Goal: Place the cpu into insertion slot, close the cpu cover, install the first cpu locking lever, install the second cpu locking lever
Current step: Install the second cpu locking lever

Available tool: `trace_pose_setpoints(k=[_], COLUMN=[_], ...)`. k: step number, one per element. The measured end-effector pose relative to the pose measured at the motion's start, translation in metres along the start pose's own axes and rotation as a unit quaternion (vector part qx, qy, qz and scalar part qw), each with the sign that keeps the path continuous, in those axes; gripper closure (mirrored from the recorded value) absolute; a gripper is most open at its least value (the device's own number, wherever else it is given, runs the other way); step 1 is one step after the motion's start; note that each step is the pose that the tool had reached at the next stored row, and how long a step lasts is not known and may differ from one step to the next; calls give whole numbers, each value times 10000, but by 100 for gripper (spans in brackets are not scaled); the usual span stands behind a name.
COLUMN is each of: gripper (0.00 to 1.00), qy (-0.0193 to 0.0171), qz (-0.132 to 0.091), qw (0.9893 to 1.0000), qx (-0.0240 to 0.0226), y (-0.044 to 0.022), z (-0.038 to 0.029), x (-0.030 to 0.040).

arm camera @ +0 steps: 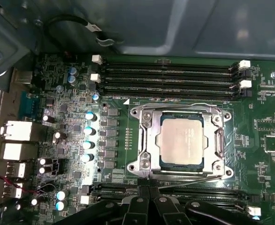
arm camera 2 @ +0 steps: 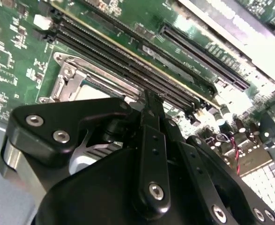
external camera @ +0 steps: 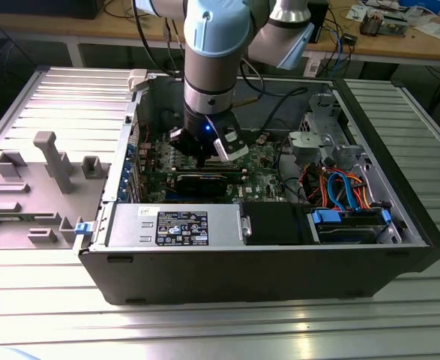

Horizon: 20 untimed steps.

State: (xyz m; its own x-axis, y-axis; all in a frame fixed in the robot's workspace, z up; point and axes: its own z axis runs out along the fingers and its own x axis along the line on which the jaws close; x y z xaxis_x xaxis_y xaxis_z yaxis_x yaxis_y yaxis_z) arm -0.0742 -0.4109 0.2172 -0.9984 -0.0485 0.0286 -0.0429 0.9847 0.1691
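Cpu (arm camera: 181, 142) seated in insertion slot (arm camera: 146, 140); cpu cover (arm camera: 220, 140) down over it. Hand (arm camera: 149, 190) fingers together, empty, at slot edge.

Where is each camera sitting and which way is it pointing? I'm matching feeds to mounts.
Exterior view: off the arm, high, looking down into the open computer case; the arm and end effector show.
First wrist view: on the wrist, facing the board squarely: cpu under the cpu cover; end effector links show.
Second wrist view: on the wrist, raking low along the memory slots; end effector up close.
Shared: both wrist views see the cpu cover and memory slots.
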Motion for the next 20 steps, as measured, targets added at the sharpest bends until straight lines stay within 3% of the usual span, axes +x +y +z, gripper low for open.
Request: trace_pose_setpoints(k=[3,5,7,8,13,16,20], gripper=[89,89,89,89,89,89,89], qy=[0,-2,-5,-6,-8,-12,-14], qz=[0,1,-1,-1,5,3,0], qw=[10000,10000,9999,9999,9999,9997,9995], qx=[-10,-42,-121,-136,-159,-247,-304], y=[-22,-36,-45,-49,-84,-90,-95], z=[-3,-6,-8,-8,6,39,73], x=[16,17,19,20,44,45,61])
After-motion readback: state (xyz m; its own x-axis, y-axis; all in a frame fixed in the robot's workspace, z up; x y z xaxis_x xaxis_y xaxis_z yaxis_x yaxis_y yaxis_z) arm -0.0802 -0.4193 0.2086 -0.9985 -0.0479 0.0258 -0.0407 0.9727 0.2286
